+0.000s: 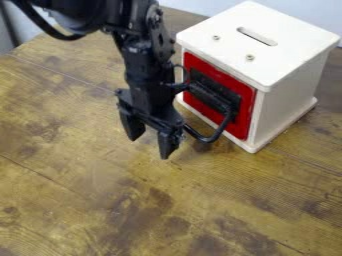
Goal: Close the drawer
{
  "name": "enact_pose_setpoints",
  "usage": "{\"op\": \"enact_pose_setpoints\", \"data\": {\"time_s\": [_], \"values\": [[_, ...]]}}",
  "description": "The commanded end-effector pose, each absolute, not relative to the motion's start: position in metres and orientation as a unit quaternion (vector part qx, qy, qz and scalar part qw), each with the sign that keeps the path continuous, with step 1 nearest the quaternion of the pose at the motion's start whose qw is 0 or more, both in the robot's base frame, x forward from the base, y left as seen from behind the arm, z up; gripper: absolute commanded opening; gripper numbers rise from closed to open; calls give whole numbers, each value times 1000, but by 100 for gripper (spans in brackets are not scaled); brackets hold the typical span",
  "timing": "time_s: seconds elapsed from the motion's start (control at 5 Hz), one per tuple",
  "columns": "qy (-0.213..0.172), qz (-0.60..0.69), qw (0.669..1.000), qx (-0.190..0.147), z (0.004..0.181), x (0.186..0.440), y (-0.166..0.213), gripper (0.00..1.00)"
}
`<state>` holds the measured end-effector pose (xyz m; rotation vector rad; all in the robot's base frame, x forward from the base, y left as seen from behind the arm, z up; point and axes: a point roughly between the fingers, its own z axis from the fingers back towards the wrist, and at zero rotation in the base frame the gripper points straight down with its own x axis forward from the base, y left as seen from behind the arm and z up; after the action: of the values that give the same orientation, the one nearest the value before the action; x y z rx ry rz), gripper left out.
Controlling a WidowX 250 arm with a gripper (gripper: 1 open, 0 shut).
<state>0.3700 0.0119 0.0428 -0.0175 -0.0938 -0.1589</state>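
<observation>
A: Where's the drawer (pixel 219 100) at?
B: Pushed into the white box (pixel 274 62), red front about flush, black handle (pixel 203 133) sticking out low on the left.
A: And the claw (pixel 148 137)?
B: Spread wide, gripping nothing, pointing straight down just left of the handle, low over the wooden bench (pixel 80 190).

One raised camera looks down, close, obliquely.
</observation>
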Motion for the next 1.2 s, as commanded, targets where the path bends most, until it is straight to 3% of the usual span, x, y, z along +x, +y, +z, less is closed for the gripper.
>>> {"op": "enact_pose_setpoints", "data": {"time_s": [0.0, 1.0], "values": [[-79, -94, 992, -2, 65, 375, 6, 100], [-97, -118, 988, 0, 77, 377, -9, 100]]}}
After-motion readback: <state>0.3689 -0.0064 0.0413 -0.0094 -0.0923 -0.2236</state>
